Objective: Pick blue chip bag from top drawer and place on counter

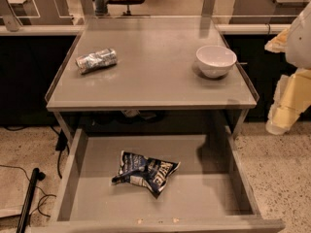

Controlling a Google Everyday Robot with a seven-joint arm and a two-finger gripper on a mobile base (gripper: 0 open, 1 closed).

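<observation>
The blue chip bag (146,170) lies crumpled on the floor of the open top drawer (204,198), a little left of its middle. The drawer is pulled out below the counter (155,81). My gripper (284,108) hangs at the right edge of the view, beside the counter's right front corner and above the floor. It is well to the right of the bag and higher than it, and it touches nothing.
A crushed silvery can (96,60) lies on the counter's left side. A white bowl (215,60) stands on its right side. Black cables and a dark rod (26,198) lie on the speckled floor to the left of the drawer.
</observation>
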